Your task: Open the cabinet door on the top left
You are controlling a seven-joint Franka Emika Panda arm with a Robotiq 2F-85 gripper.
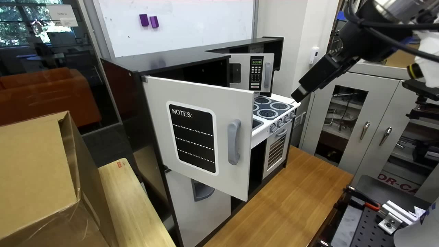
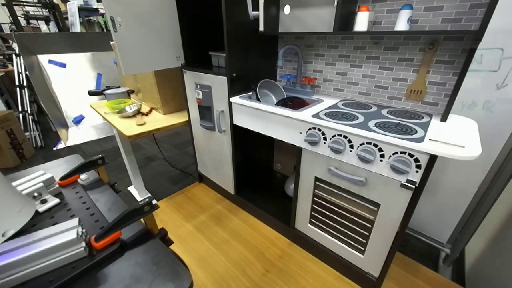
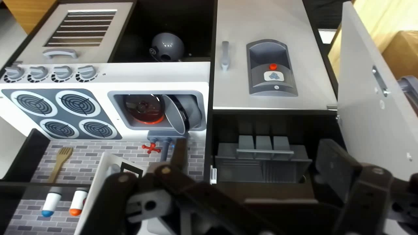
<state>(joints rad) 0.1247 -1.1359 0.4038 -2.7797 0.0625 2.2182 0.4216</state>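
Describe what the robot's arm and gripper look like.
The arm has a rounded black section joined to a silver-grey one, with loose black cables alongside. The gripper is dark too, with blocky fingers and, on one side, a grey piece with a round hole. No markings are readable.

The hand (image 3: 254,160) has its jaws parted, and the cabinet door (image 3: 369,109) stands open.

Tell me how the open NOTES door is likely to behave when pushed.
The door would probably swing rather than slide, given the hinges along one edge. It looks like a flat, stiff panel, so it should hardly flex. Pushing near the handle, opposite the hinges, should take little force.
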